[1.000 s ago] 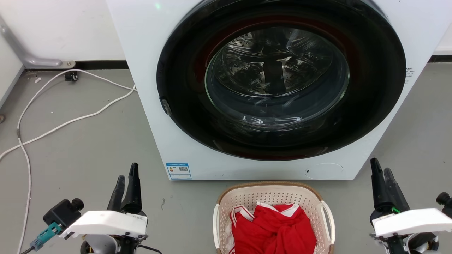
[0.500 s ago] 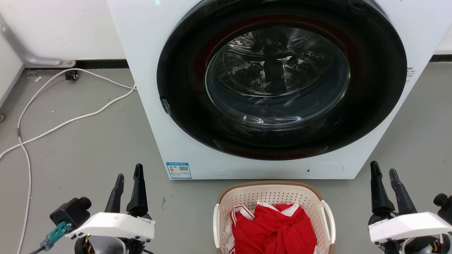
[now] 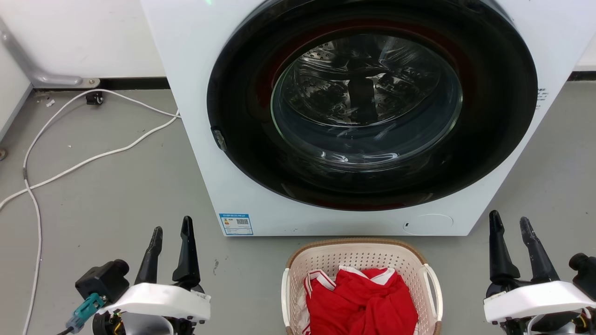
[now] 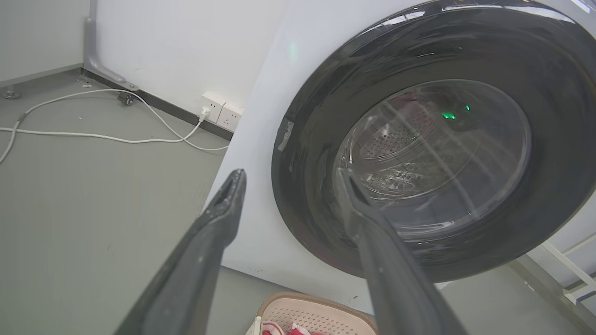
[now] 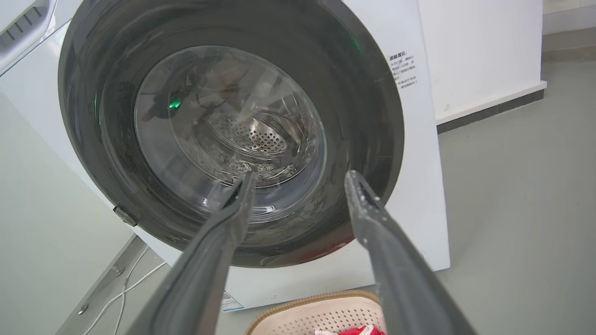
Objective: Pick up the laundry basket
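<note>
Laundry basket (image 3: 358, 258): one; left pincer (image 3: 172, 224), right pincer (image 3: 509, 216): two, spread.

The head camera is looking forward and down from above, framing the front of the washer (image 3: 195, 116) close by and the floor (image 3: 107, 195). The left wrist camera is sitting low on the left, gazing up along the left gripper (image 4: 289, 172); the right one is mirroring it along the right gripper (image 5: 300, 173) (both tilted). All three are sharing the door (image 3: 242, 153) and the far rim of the laundry basket (image 3: 356, 243).
</note>
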